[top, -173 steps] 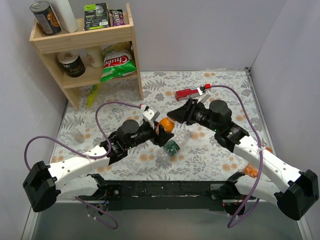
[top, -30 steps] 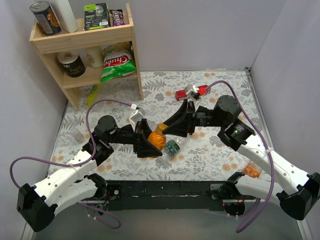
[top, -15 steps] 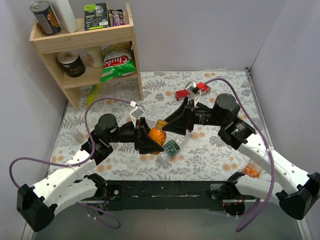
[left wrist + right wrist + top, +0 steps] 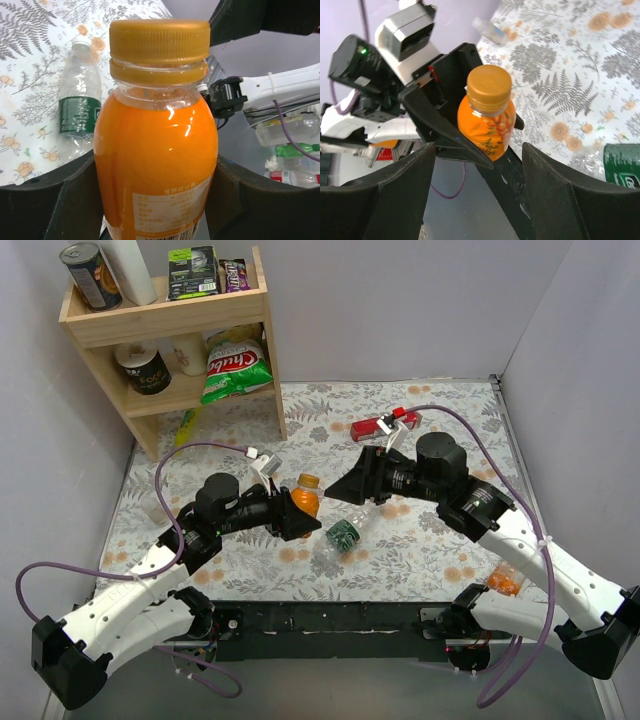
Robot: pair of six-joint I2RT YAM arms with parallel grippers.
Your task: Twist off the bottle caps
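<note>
My left gripper (image 4: 297,510) is shut on the body of the short orange bottle (image 4: 303,500), holding it above the table. Its orange cap (image 4: 159,40) sits on the neck, pointing at my right gripper (image 4: 345,487). That gripper is open a little to the right of the cap, touching nothing. From the right wrist the bottle (image 4: 487,127) and cap (image 4: 490,85) show beyond the spread fingers (image 4: 395,200). A clear green-labelled bottle (image 4: 345,531) lies on the cloth below both grippers. A small clear bottle (image 4: 155,508) lies at the far left.
A red box (image 4: 375,427) lies behind the right gripper. A wooden shelf (image 4: 170,315) with cans, a snack bag and boxes stands at the back left. An orange item (image 4: 505,583) lies near the right arm's base. Grey walls close in both sides.
My right gripper has opened off the orange cap and moved slightly up and toward the front. The left arm has carried the bottle slightly left and toward the front.
</note>
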